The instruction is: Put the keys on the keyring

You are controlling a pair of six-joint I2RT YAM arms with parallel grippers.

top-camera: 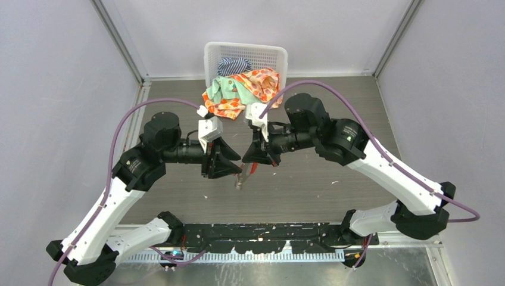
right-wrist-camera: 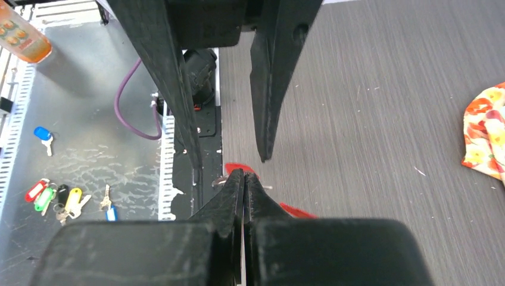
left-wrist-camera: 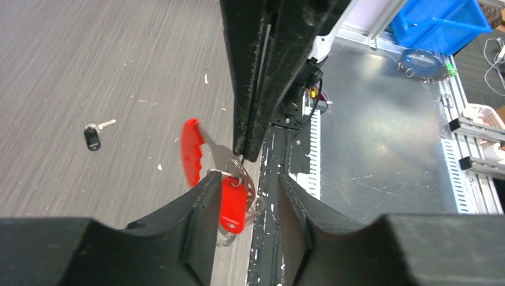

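Left wrist view: the right claw (left-wrist-camera: 243,152), pinched fully shut, is dangling the grey metal keyring (left-wrist-camera: 238,171) by its rim above the grey wood-grain bench (left-wrist-camera: 89,59). The left claw (left-wrist-camera: 248,179) is standing partly open just beneath it. A long red plastic piece (left-wrist-camera: 232,205) is hanging in the gap, against one finger and clear of the other. A second red plastic piece (left-wrist-camera: 192,152), on a silver shank, is jutting sideways from the ring. Which of the two is the bunch's tag and which the red-headed key is not clear from these views. The small key with the black plastic head (left-wrist-camera: 92,138) is lying flat on the bench, well apart from both claws and not yet on the ring.

The bunch is looking light, hard and slick, and is likely to swing and twist under a single pinch. It is probably best held by the wire rim itself, with a second hold steadying a hanging piece. The loose black key is looking thin and stiff. Its plastic head is offering the thickest, least slippery place to grip, leaving the metal end free for threading.
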